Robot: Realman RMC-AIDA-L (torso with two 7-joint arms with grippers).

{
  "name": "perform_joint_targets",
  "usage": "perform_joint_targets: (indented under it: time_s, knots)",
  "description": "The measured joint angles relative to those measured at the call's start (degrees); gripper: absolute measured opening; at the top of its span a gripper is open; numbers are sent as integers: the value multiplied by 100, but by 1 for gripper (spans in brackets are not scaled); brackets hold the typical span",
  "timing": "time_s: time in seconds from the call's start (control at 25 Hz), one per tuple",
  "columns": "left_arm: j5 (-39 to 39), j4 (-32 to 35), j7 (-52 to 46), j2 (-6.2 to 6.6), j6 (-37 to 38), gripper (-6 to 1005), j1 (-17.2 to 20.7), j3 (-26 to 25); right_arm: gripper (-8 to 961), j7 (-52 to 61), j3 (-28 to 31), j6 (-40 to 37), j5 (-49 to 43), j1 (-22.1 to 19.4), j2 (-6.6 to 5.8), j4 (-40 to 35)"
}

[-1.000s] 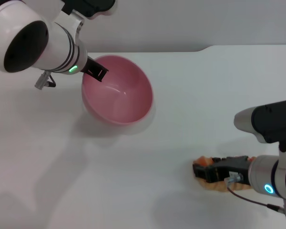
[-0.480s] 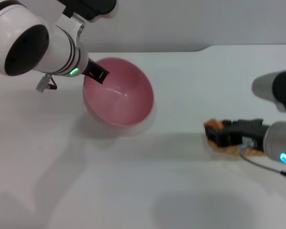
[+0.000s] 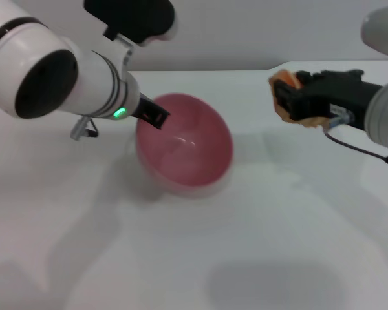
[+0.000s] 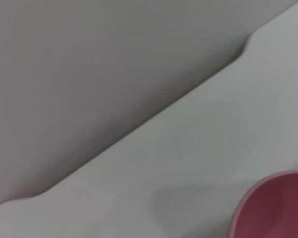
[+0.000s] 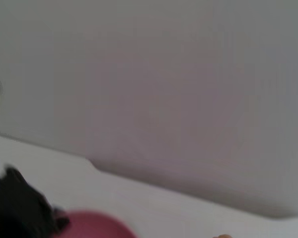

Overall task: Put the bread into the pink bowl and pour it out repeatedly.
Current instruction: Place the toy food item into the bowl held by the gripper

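Bread, an orange-brown loaf, sits clamped in the right gripper at the upper right of the head view, lifted clear of the white counter and well apart from the pink bowl. Only the loaf's ends show past the black fingers. At the upper left, the left gripper pinches the bowl's near rim; the bowl is tilted, its empty hollow facing the right side of the frame. The left wrist view catches only an arc of the bowl's rim at its lower right corner. The step in hand appears to be carrying the loaf to the bowl. The next move calls for bringing the loaf over the opening, then releasing it.
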Motion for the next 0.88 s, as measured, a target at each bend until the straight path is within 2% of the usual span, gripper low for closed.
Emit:
perform_joint_targets:
  time_s: [0.28, 0.56, 0.76, 0.88]
  knots:
    - [-386, 0, -10, -9, 275, 46, -84, 259, 329, 25, -224, -185, 81, 489, 26, 533]
    - [-524, 1, -11, -9, 390, 47, -96, 263, 263, 18, -433, -573, 598, 797, 31, 1151]
    - [-564, 1, 3, -8, 408, 46, -96, 266, 220, 10, -603, -787, 508, 880, 33, 1390]
    - [-582, 1, 32, -1, 416, 46, -95, 263, 326, 8, -617, -925, 444, 864, 34, 1498]
